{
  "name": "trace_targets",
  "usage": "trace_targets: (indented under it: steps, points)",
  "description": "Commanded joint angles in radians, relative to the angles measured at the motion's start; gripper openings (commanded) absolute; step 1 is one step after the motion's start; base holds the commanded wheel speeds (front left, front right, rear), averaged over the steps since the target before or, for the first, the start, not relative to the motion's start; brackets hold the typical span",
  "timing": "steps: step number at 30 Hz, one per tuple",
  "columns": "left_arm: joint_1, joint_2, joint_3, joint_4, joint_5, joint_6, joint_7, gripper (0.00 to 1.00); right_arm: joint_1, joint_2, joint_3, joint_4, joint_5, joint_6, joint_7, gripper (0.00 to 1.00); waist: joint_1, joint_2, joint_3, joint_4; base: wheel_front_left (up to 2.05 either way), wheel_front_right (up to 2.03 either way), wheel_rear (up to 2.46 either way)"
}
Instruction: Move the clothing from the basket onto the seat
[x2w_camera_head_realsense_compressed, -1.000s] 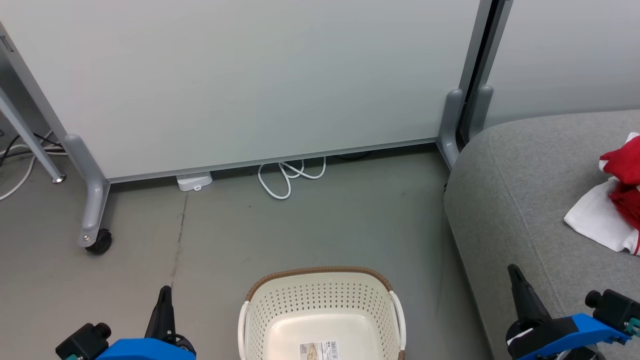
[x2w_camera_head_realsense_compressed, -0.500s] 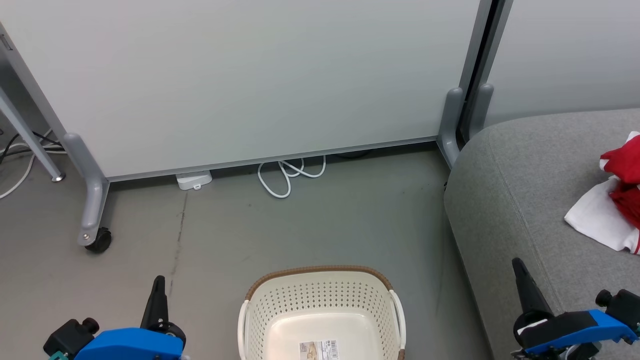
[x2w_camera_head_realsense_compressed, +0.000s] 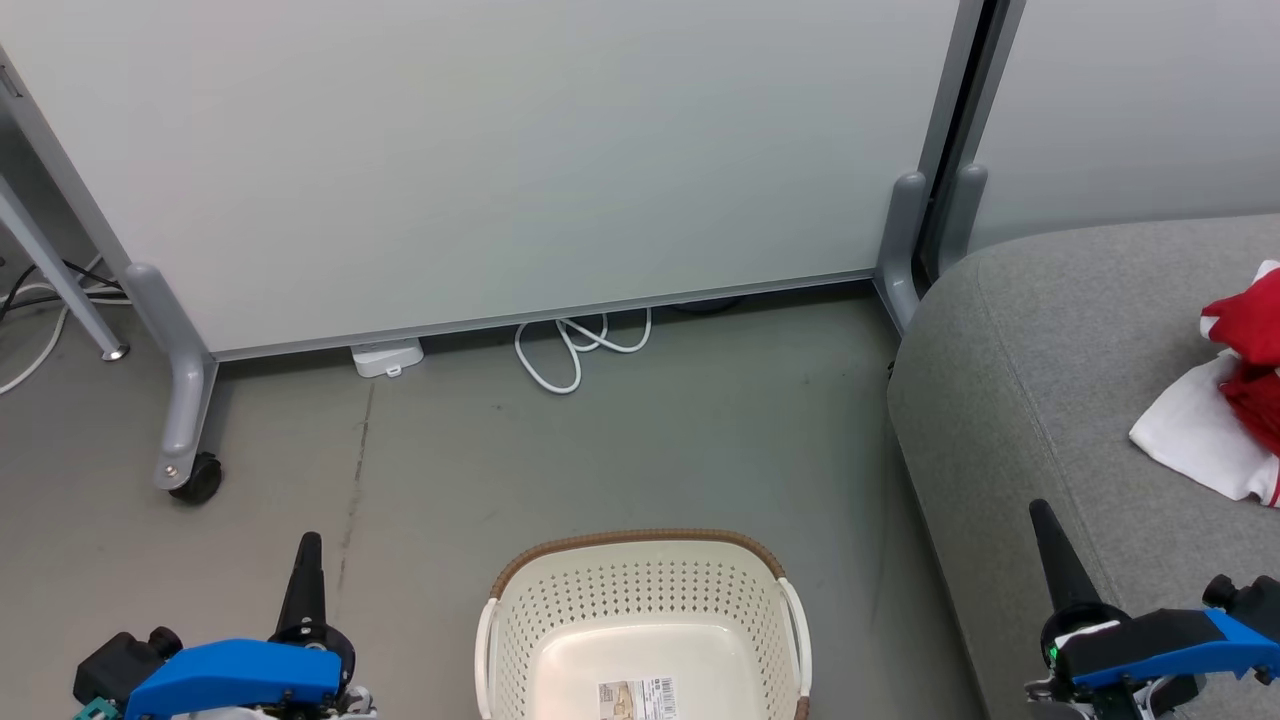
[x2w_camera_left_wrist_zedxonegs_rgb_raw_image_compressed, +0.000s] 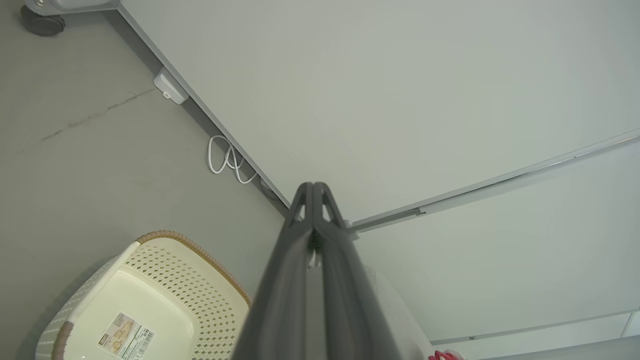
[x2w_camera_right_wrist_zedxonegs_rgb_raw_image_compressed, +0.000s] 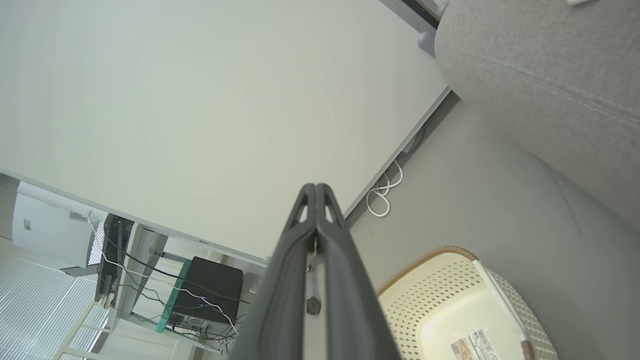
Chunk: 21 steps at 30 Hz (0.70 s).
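Clothing (x2w_camera_head_realsense_compressed: 1245, 335) unmoved on seat (x2w_camera_head_realsense_compressed: 1020, 400); left fingers (x2w_camera_head_realsense_compressed: 303, 585), right fingers (x2w_camera_head_realsense_compressed: 1060, 570) pressed together, both tips higher than before.

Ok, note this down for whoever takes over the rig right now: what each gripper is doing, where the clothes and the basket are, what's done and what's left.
Left gripper: shut, holding nothing, low to the left of the basket.
Right gripper: shut, holding nothing, low by the seat.
Basket: on the floor between the grippers, with nothing inside but its barcode label.
Clothing: red garments and a white cloth piled on the seat, cut off by the head view's right edge.
Done: the basket looks emptied.
Left: probably nothing. Check the basket's near corner, which is out of frame.
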<state>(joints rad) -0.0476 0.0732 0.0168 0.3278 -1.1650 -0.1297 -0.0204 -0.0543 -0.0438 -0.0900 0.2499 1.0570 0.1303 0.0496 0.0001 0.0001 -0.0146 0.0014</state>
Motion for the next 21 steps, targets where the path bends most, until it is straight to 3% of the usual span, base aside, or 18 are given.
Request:
trace_targets:
  steps: [1, 21]
  points:
    - [-0.026, 0.002, 0.006, -0.014, -0.018, -0.001, 0.005, 0.0, -0.022, -0.007, -0.003, -0.011, 0.024, 0.001, 0.002, 0.0, -0.0001, -0.0001, 0.0, 0.0, 0.0, 0.0, 0.0]
    - [-0.043, -0.007, 0.043, -0.041, -0.181, -0.001, 0.056, 0.0, -0.036, -0.008, -0.011, -0.009, 0.226, 0.001, 0.028, 0.0, -0.0001, -0.0001, 0.006, 0.0, 0.0, 0.0, 0.0]
